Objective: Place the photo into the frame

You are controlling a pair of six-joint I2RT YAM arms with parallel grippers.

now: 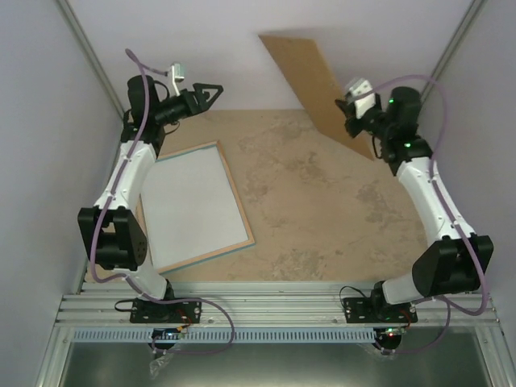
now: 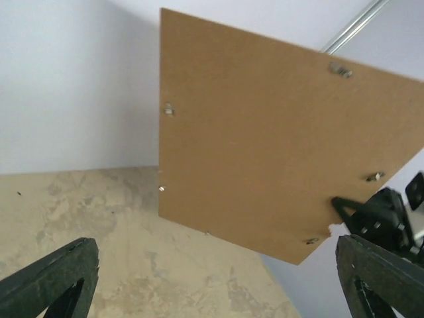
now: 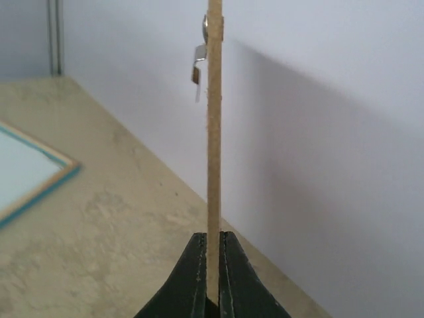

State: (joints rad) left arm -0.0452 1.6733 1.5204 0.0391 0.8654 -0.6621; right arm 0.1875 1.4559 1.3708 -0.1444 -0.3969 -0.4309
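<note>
The frame (image 1: 235,196) lies flat on the table at the left, with a light wood edge, a turquoise rim and a pale whitish face inside; its corner shows in the right wrist view (image 3: 46,175). No cat photo shows in any view. My right gripper (image 1: 355,113) is shut on the right edge of the plain brown backing board (image 1: 306,72) and holds it upright at the back right (image 3: 213,242). My left gripper (image 1: 211,90) is open and empty, raised at the back left, facing the board (image 2: 278,152).
White walls close the back and both sides. Small metal tabs (image 2: 169,110) stick out of the backing board. The beige mottled tabletop (image 1: 322,210) lies between frame and board. My right gripper also shows in the left wrist view (image 2: 381,215).
</note>
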